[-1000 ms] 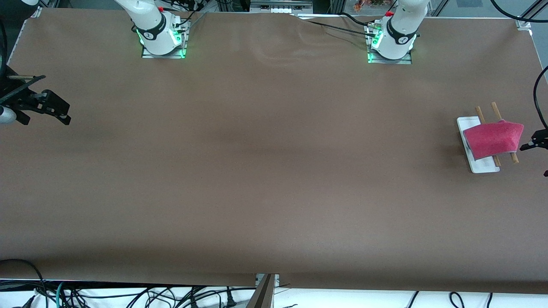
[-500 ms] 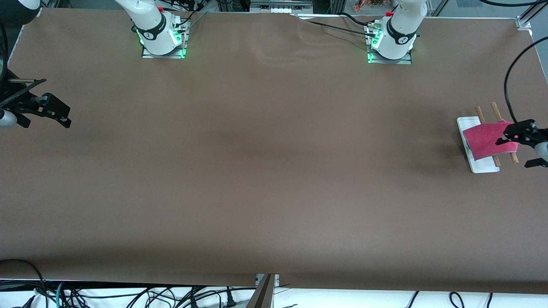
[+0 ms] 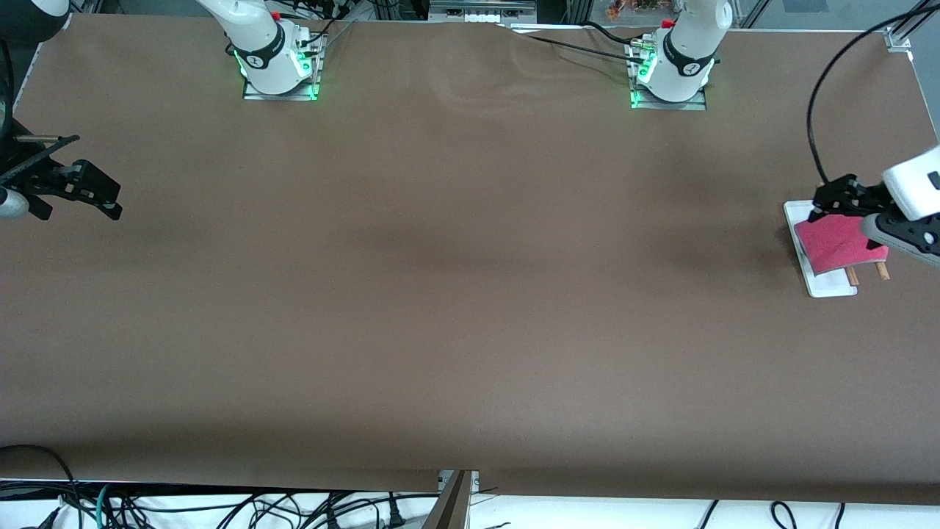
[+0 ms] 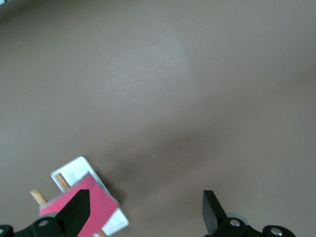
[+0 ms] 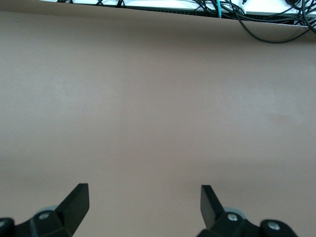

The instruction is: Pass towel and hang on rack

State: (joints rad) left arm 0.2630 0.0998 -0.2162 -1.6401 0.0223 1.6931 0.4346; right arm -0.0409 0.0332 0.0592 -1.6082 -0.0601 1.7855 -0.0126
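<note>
Robot lab / test cell. Two white arms bolted to metal base plates (image 3: 279,92) w/ green status LEDs, on a big table (image 3: 440,294) under a plain brown cover. Loose black cables (image 3: 220,507) tangled along the table edge nearest the front cam, more wiring and aluminium frame profiles (image 3: 580,11) by the bases. No home or office furnishings; bare bench setup, cams on the wrists.
</note>
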